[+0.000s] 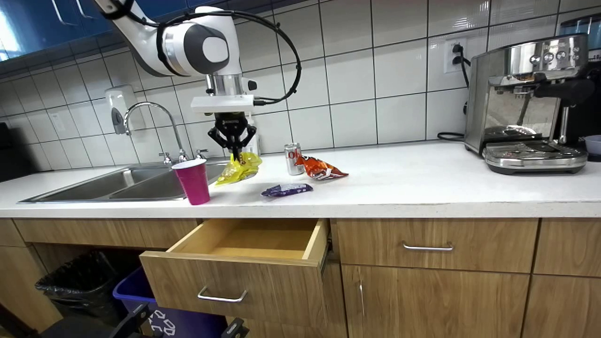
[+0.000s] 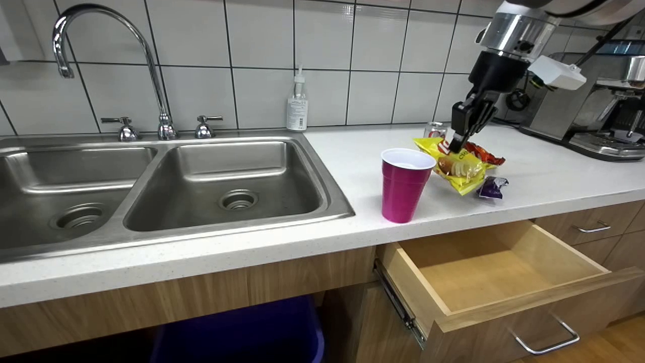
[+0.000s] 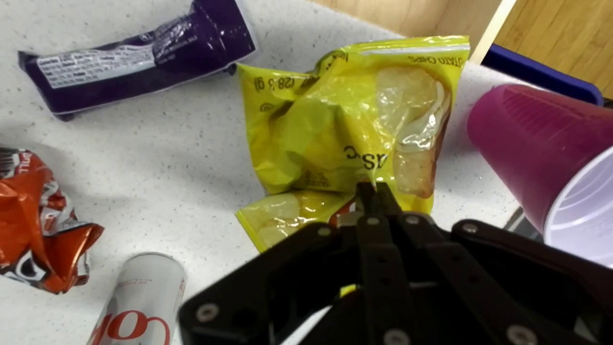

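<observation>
My gripper [image 3: 374, 188] is shut on a yellow bag of potato chips [image 3: 306, 143], its fingertips pinching a fold near the middle. The bag [image 2: 461, 169] droops below the gripper [image 2: 456, 147]; whether its lower edge touches the counter I cannot tell. Close beside it stands an upright magenta cup [image 2: 404, 194] with a white inside. On the bag's other side lie a purple wrapped bar [image 1: 287, 189] and a crumpled orange snack bag [image 1: 324, 168]. A silver soda can [image 1: 293, 160] stands behind the orange bag. The fingers hide part of the chip bag in the wrist view.
Below the counter [image 1: 422, 188] a wooden drawer [image 2: 496, 272] is pulled out. A double sink [image 2: 237, 176] with a tall faucet [image 1: 155, 105] lies beyond the cup. A soap bottle [image 2: 297, 106] stands by the wall, a coffee machine [image 1: 530, 103] farther along. A blue bin [image 1: 188, 324] sits underneath.
</observation>
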Controlling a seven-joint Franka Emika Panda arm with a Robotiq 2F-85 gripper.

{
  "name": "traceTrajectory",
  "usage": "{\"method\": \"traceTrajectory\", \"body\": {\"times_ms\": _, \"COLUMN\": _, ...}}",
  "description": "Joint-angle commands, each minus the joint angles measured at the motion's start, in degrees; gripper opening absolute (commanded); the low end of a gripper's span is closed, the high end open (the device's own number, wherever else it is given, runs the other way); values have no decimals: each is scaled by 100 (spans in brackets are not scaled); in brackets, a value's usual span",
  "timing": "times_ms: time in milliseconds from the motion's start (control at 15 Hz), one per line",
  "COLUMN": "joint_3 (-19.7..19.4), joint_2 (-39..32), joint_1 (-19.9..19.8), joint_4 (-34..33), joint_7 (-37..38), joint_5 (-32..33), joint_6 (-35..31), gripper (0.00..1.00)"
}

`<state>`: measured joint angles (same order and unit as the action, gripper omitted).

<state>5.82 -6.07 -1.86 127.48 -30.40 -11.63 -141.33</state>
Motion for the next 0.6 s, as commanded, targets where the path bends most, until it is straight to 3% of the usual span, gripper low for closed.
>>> {"method": "traceTrajectory", "body": {"times_ms": 0, "joint_3": -136, "joint_2": 373, "joint_1": -25, "joint_4": 394, "joint_7": -192, "joint_5": -106, "joint_6": 68, "gripper": 0}}
{"method": "traceTrajectory", "body": {"times_ms": 533, "joint_3": -300, "joint_2": 617, "joint_1": 51, "joint_4": 975, "joint_7": -101, "joint_5": -81, "joint_6": -13, "gripper": 0}}
